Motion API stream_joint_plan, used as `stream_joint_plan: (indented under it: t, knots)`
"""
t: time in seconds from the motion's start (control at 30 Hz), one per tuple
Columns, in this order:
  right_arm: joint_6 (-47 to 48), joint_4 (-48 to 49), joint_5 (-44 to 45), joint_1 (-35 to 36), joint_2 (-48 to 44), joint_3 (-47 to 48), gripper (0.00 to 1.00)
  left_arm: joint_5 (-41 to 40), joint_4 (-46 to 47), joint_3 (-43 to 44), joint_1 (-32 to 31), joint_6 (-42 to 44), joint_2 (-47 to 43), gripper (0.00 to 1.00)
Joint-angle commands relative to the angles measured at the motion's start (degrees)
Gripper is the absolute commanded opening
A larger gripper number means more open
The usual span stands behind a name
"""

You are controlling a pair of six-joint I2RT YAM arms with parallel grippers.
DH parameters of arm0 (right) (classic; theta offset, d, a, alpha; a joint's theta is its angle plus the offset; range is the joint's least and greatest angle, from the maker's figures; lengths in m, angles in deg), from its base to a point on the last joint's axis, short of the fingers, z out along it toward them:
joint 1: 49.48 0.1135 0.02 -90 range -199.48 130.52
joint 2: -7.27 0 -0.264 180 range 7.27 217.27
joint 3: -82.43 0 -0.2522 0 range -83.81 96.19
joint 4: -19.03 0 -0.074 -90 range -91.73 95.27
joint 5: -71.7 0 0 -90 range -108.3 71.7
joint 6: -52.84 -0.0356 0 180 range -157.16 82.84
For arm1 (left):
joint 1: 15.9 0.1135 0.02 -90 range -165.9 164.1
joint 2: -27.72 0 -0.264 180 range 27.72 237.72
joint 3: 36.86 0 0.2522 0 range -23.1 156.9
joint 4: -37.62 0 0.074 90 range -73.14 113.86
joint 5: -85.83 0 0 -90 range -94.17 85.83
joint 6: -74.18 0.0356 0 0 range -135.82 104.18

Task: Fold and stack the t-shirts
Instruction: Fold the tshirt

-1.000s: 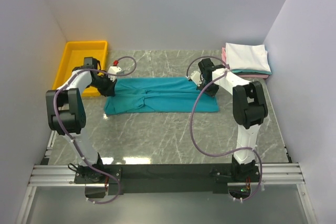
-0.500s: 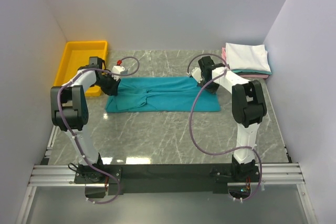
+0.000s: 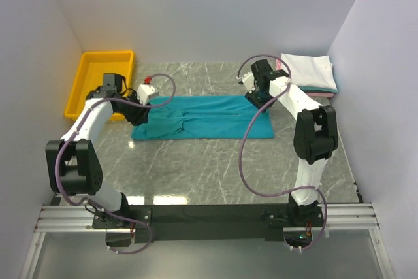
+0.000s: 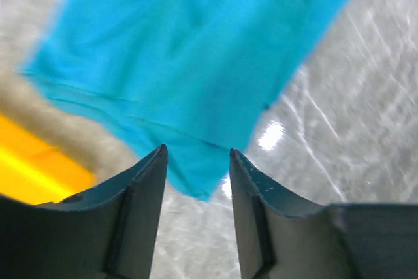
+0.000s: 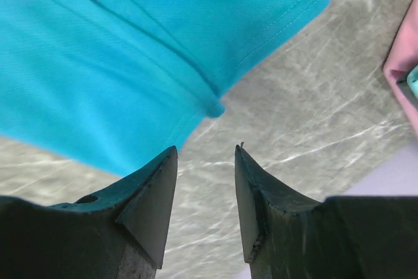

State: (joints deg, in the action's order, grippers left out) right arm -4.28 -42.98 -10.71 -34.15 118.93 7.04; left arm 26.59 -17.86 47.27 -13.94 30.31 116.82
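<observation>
A teal t-shirt (image 3: 202, 117) lies folded into a long flat band across the middle of the table. My left gripper (image 3: 139, 116) hovers over its left end, open, and the left wrist view shows the shirt's corner (image 4: 196, 63) just beyond the empty fingertips (image 4: 197, 155). Open too, my right gripper (image 3: 255, 95) stands above the shirt's far right corner (image 5: 130, 50), with nothing between its tips (image 5: 206, 151). Folded t-shirts are stacked (image 3: 307, 73) at the back right: a white one on top, teal and pink edges beneath.
A yellow bin (image 3: 93, 84) sits at the back left, close to my left arm, and shows as a yellow blur (image 4: 32, 174) in the left wrist view. The pink edge of the stack (image 5: 401, 73) shows at the right of the right wrist view. White walls enclose the table.
Both grippers have gone from shut to open, letting go of the teal shirt's ends, and have risen slightly. The shirt now lies flat on the table.
</observation>
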Motion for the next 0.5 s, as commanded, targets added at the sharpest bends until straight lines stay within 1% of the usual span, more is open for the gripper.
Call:
stream_joint_plan:
  t: [0.0, 0.13, 0.27, 0.47]
  knots:
    - [-4.49, -4.92, -5.47, -0.48, -3.46, 1.88, 0.47, -3.42, 0.22, -5.41, -2.91, 2.04, 0.64, 0.48]
    - [-5.90, -6.15, -7.51, -0.30, -3.46, 0.12, 0.45, -5.45, 1.46, -7.43, -4.41, -0.25, 2.39, 0.48]
    - [-5.99, -6.16, -10.05, -0.30, -3.46, -3.12, 0.44, -7.12, 4.62, -10.86, -5.38, -1.30, 2.39, 0.51]
    - [-6.16, -5.54, -12.34, -0.22, -0.30, -5.77, 0.41, -9.76, 8.40, -11.31, -6.00, -2.62, 5.03, 0.52]
